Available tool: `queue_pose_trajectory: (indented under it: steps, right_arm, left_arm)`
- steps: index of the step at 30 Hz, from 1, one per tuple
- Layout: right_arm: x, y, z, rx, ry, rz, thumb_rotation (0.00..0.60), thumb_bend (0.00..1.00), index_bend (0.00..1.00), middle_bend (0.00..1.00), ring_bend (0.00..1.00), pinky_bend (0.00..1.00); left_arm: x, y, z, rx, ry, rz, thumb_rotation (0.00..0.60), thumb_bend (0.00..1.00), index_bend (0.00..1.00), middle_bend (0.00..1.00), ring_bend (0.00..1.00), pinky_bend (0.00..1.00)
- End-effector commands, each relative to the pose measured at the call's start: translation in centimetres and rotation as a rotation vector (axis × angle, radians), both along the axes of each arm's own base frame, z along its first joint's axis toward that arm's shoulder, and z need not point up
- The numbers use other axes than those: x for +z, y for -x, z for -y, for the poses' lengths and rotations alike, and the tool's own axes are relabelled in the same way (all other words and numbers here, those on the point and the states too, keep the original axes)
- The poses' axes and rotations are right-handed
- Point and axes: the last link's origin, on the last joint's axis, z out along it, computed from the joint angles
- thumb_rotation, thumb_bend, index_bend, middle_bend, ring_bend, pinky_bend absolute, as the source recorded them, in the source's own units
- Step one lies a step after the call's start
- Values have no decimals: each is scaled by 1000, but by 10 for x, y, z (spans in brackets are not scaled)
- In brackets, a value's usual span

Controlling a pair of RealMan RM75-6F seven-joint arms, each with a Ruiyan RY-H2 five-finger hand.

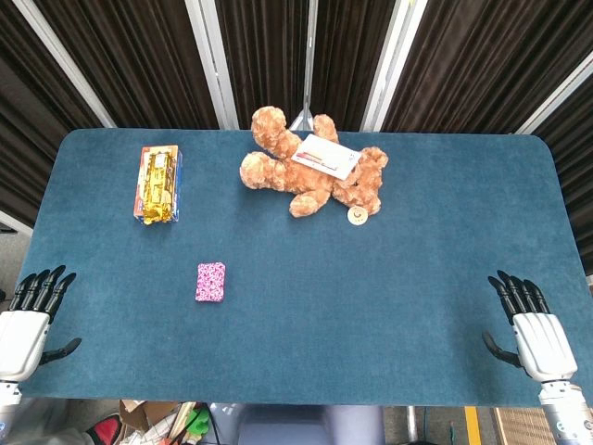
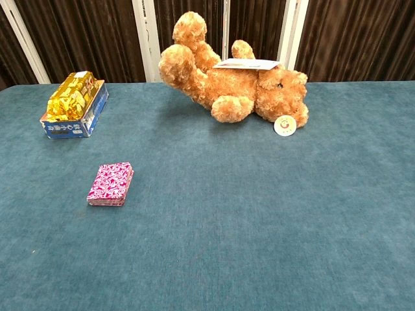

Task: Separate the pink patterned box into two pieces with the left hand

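The pink patterned box (image 1: 210,282) is seen lying flat and in one piece on the blue table (image 1: 371,306), in the lower left part of the head view; in the chest view it (image 2: 111,184) is found left of centre, with nothing touching it. The left hand (image 1: 28,320) is placed at the lower left corner of the head view, at the table edge, with the fingers stretched and apart and nothing held in it. It is well apart from the box. The right hand (image 1: 533,329) is shown at the lower right corner in the same released pose, also holding nothing. Neither hand is visible in the chest view. In the upper left a blue carton with gold-wrapped packs (image 1: 159,184) is lying. At the upper centre a brown teddy bear (image 1: 310,171) is laid down, with a white card (image 1: 326,155) resting on it and a round tag (image 1: 358,215) just beside it.
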Motion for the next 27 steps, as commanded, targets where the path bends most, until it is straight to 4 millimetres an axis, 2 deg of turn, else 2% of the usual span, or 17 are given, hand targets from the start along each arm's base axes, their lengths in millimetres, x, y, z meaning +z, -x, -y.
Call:
queue_pose_trajectory:
  steps: [1, 9, 13, 14, 17, 23, 27]
  right_arm:
    - [0, 0, 0, 0, 0, 1, 600, 363, 0, 0, 0, 49]
    - [0, 0, 0, -2, 2, 2, 600, 362, 0, 0, 0, 49]
    - [-1, -1, 0, -1, -2, 3, 600, 362, 0, 0, 0, 49]
    - [-2, -1, 1, -1, -4, 3, 600, 362, 0, 0, 0, 49]
    - [-2, -1, 2, -8, -5, 14, 600, 363, 0, 0, 0, 49]
    - [-2, -1, 1, -6, -10, 19, 600, 362, 0, 0, 0, 49]
    - [1, 1, 2, -16, -4, 35, 600, 363, 0, 0, 0, 49]
  left_arm:
    - [0, 0, 0, 1, 1, -1, 600, 122, 0, 0, 0, 0]
    - [-2, -1, -2, 3, 12, -5, 600, 122, 0, 0, 0, 0]
    - [-8, -8, -11, -7, 33, -23, 600, 121, 0, 0, 0, 0]
    - [-11, -14, -17, -16, 48, -28, 600, 122, 0, 0, 0, 0]
    - [-29, -43, -52, -17, 111, -51, 600, 135, 6, 0, 0, 0]
    - [-58, -74, -83, 28, 199, -56, 600, 213, 75, 0, 0, 0]
    - [-94, -96, -106, 72, 278, -74, 600, 215, 98, 0, 0, 0]
